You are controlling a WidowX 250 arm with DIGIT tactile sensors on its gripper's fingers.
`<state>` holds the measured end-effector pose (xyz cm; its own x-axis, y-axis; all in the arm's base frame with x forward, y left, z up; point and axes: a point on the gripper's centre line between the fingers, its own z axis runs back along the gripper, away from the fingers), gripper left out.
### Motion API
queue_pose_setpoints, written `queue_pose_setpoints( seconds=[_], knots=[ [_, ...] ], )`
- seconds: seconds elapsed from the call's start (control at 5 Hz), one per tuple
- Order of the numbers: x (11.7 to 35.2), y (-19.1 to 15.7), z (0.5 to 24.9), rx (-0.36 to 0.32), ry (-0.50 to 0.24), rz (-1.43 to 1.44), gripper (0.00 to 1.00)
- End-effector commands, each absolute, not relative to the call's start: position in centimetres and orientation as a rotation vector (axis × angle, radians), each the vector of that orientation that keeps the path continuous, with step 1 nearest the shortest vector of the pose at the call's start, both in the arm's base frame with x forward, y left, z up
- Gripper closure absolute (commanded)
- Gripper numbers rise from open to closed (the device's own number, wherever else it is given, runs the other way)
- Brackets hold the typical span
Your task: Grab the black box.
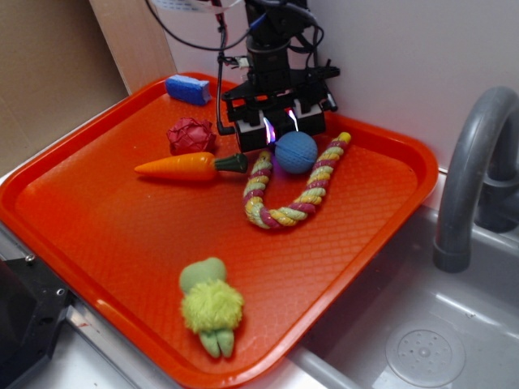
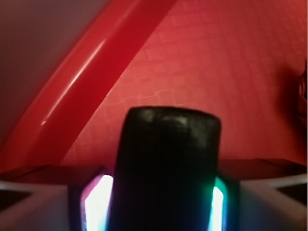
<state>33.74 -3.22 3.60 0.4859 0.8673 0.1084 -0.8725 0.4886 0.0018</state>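
Note:
The black box (image 2: pixel 168 159) fills the lower middle of the wrist view, standing between two glowing pads (image 2: pixel 98 204) that press against its left and right sides. My gripper (image 2: pixel 166 204) is shut on the black box. In the exterior view my gripper (image 1: pixel 279 130) hangs low over the back of the orange tray (image 1: pixel 97 219), just left of the blue knit ball (image 1: pixel 295 152). There the box is mostly hidden between the lit fingers.
On the tray lie a striped rope (image 1: pixel 296 190), a toy carrot (image 1: pixel 182 167), a red crinkled ball (image 1: pixel 190 135), a blue block (image 1: pixel 188 89) and a green plush (image 1: pixel 211 306). A grey faucet (image 1: pixel 470 178) and sink (image 1: pixel 422 348) are to the right. The tray rim (image 2: pixel 82 82) is close by.

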Motion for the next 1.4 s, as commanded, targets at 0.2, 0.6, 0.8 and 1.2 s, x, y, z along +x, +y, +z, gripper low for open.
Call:
queue_pose_setpoints(
  seconds=[0.2,0.6,0.8,1.2],
  knots=[
    [28.9,0.4,15.8,-0.041,-0.15,0.494,1.0],
    [25.2,1.5,23.4,-0.05,-0.159,-0.008,1.0],
    [24.6,1.9,22.3,-0.071,-0.103,-0.255,1.0],
    [24.8,2.2,21.7,-0.084,-0.092,-0.212,1.0]
  ],
)
